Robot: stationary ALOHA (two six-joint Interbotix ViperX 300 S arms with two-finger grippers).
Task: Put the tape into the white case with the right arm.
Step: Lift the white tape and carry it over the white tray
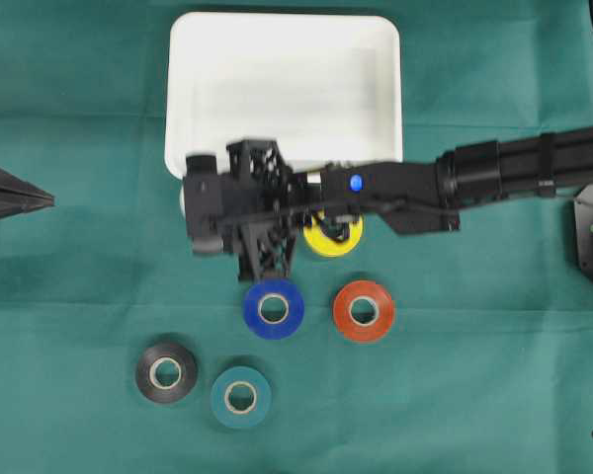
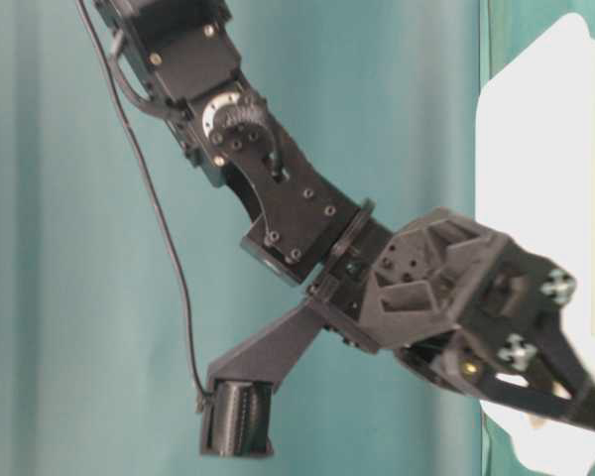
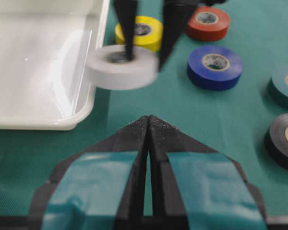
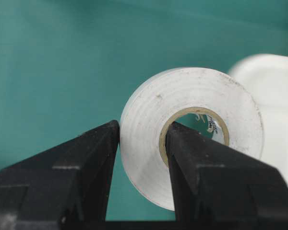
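Observation:
My right gripper (image 4: 143,125) is shut on a white tape roll (image 4: 192,91), one finger inside the cardboard core and one against the outer wall. In the left wrist view that white tape roll (image 3: 120,72) hangs flat just outside the rim of the white case (image 3: 38,72), near its corner, pinched by the right gripper (image 3: 145,55). From overhead the right arm's wrist (image 1: 227,207) covers the roll at the front left edge of the white case (image 1: 277,89). The left gripper (image 3: 148,117) is shut and holds nothing, far left at the table edge (image 1: 49,199).
Other tape rolls lie flat on the green cloth in front of the case: yellow (image 1: 333,235) partly under the right arm, blue (image 1: 274,309), red (image 1: 364,310), black (image 1: 166,372) and teal (image 1: 241,396). The case holds nothing that shows.

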